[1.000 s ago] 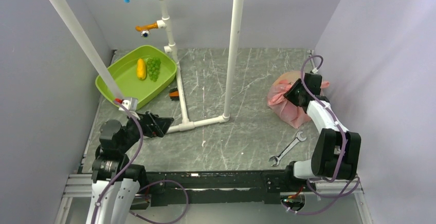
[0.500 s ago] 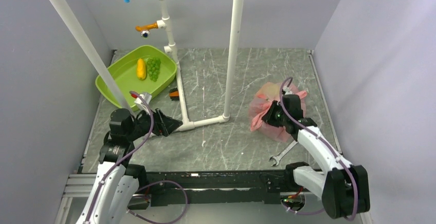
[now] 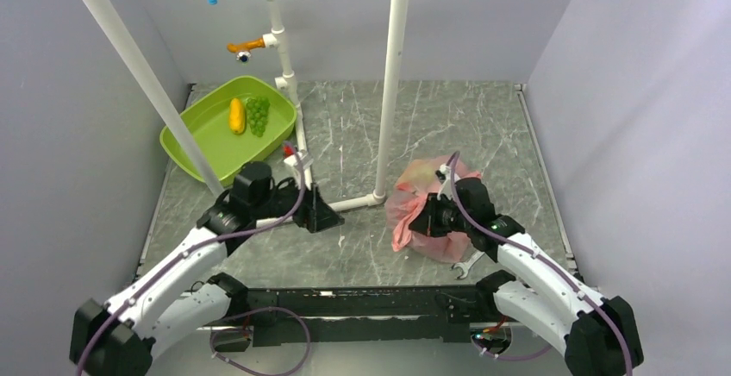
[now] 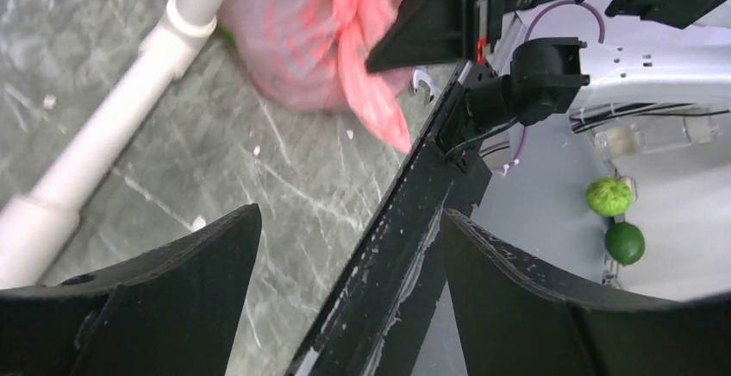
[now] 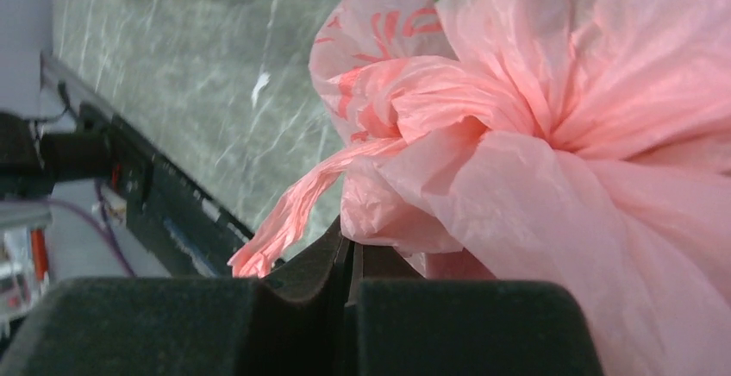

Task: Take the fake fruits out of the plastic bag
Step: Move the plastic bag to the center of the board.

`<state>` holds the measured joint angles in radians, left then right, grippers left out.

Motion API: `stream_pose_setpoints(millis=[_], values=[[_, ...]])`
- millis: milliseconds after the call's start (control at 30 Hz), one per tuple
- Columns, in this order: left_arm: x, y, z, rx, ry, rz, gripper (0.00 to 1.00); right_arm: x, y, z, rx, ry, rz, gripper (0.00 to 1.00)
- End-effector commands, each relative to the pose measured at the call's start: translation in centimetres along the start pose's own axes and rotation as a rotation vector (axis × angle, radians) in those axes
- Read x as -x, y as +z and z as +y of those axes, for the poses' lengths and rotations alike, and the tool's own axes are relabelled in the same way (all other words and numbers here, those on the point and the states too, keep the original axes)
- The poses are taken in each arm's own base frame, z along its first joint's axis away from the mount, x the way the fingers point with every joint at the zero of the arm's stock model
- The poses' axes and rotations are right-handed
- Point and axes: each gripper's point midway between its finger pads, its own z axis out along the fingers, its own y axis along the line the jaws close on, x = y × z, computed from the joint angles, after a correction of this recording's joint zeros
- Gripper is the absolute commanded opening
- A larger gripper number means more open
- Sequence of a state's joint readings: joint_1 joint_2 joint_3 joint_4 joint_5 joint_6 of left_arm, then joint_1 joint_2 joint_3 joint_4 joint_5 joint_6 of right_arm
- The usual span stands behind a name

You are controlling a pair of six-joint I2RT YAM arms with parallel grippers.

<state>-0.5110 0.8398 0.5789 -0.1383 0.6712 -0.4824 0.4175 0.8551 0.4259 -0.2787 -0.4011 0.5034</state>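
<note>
Nothing legible anywhere; red print on the plastic bag is unreadable.

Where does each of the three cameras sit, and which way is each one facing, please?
Top external: above and behind the bases, looking down on the table; left arm and right arm show.
Left wrist: on the left arm, looking across the table at the pink bag; its open jaws frame the bottom.
Right wrist: on the right arm, close against the bag; its jaws, shut on the plastic, show below.
Shared: all three show the bag; top and left wrist share the white pipe.
</note>
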Motion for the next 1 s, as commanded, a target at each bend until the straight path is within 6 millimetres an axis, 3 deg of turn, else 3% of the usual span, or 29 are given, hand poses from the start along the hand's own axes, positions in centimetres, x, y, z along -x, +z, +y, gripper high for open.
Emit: stream_pose_setpoints(millis=[0,167,233,400,567,733,867,900,967], values=[[5.3,1.7,-2.3,-0.035,0.199,-0.041,0.83,-0.9,0.7,4.0,0.174,-0.101,0.050,0.00],[8.0,3.4,-1.5,0.030,0.248,0.159,0.85,-1.4,1.4,7.6,0.293,-0.119,0.057,0.00],[8.6,4.4,-1.7,0.007,0.218,0.200,0.80,-2.0,1.5,9.0,0.324,-0.165,0.061,0.00],[6.9,6.2,-2.0,-0.084,0.202,0.252,0.77,-4.2,1.4,13.4,0.468,-0.316,0.079,0.00],[4.1,6.4,-2.2,-0.112,0.237,0.273,0.78,-6.6,1.8,16.3,0.580,-0.395,0.124,0.00],[2.8,6.1,-1.0,-0.035,0.299,0.316,0.80,-7.6,3.6,17.5,0.569,-0.452,0.155,0.00],[1.5,6.3,0.0,-0.010,0.266,0.397,0.78,-6.4,4.3,17.1,0.490,-0.431,0.095,0.00],[1.0,6.5,-0.1,-0.026,0.257,0.407,0.78,-5.9,4.1,16.7,0.463,-0.412,0.064,0.03],[0.3,7.0,-0.6,-0.060,0.250,0.421,0.79,-5.0,3.4,15.5,0.392,-0.375,0.009,0.19]])
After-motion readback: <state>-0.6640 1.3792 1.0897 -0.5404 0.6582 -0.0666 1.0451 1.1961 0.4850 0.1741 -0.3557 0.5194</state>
